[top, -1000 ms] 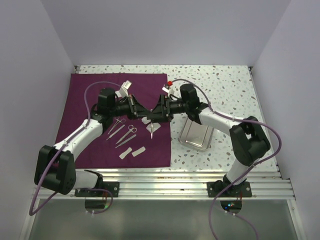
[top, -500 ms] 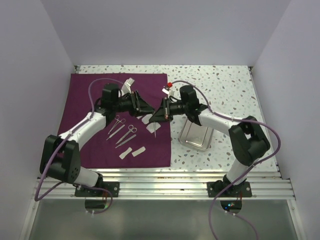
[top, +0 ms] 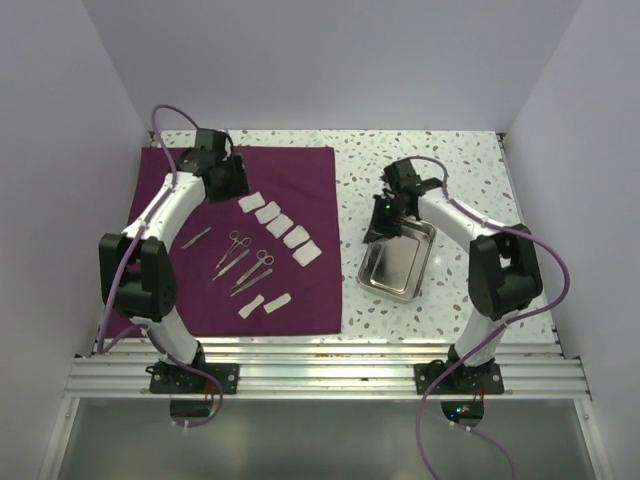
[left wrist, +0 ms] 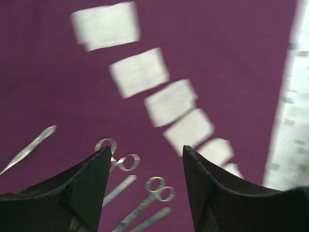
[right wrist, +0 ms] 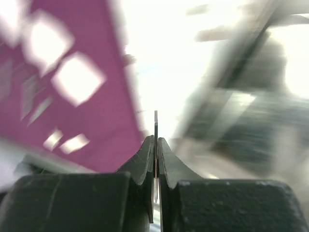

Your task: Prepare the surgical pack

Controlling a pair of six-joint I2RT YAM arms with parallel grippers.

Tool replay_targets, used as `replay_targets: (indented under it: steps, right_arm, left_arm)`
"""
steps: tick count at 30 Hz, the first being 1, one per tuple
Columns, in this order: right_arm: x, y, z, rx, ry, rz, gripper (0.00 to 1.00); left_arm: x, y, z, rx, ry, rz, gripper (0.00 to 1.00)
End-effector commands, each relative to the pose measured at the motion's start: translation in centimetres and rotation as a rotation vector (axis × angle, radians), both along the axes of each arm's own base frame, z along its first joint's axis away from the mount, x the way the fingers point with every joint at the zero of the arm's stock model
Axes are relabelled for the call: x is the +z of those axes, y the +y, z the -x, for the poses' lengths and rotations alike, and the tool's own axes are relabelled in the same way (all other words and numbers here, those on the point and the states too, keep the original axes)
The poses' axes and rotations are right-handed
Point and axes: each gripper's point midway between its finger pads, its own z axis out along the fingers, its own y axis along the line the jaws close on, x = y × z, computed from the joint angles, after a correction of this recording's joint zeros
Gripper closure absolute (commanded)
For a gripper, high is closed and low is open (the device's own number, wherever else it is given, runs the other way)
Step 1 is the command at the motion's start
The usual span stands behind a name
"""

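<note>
- Overhead, the steel tray point(top: 398, 264) sits on the speckled desk point(top: 450, 170) just right of the maroon cloth point(top: 300, 180); its floor shows bare shiny metal.
- The cloth lies flat, carrying a diagonal row of six gauze pads point(top: 282, 224), with two more pads nearer the front edge.
- Scissors point(top: 258, 263) and tweezers point(top: 197, 237) lie left of the pad row.
- The left claw point(top: 233, 185) hangs over the cloth's far part, just beside the top pad.
- The right claw point(top: 381, 226) is at the tray's far left corner.
- From the left wrist, the fingers point(left wrist: 87, 188) stand spread wide with nothing between them, above the pads and scissors.
- From the right wrist, much is blurred, but the claw is pressed together, pinching a thin metal instrument point(right wrist: 155, 124) upright; cloth and pads show at left.
</note>
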Motion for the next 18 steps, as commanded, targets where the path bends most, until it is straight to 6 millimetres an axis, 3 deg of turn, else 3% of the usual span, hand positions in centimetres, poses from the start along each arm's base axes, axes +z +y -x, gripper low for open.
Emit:
replay_targets:
  steps: [1, 6, 8, 12, 18]
  right_arm:
    - [-2.6, -10.4, 1.0, -0.125, 0.116, 0.403, 1.00]
    - [-5.1, -12.8, 1.4, -0.149, 0.179, 0.516, 1.00]
    - [-5.7, -14.0, 1.9, -0.155, 0.193, 0.561, 1.00]
    - [-6.0, -15.3, 2.4, -0.163, 0.188, 0.580, 0.93]
    - [-6.7, -16.8, 2.5, -0.182, 0.217, 0.592, 0.90]
  left_arm:
    - [-4.2, 7.8, 3.2, 0.098, 0.222, -0.432, 0.37]
    - [-6.9, 9.2, 4.0, 0.109, 0.287, -0.487, 0.37]
    - [-7.5, 9.8, 4.2, 0.101, 0.309, -0.512, 0.32]
    - [-8.4, 11.8, 4.9, 0.111, 0.362, -0.559, 0.29]
    - [-9.7, 13.1, 5.3, 0.134, 0.391, -0.592, 0.30]
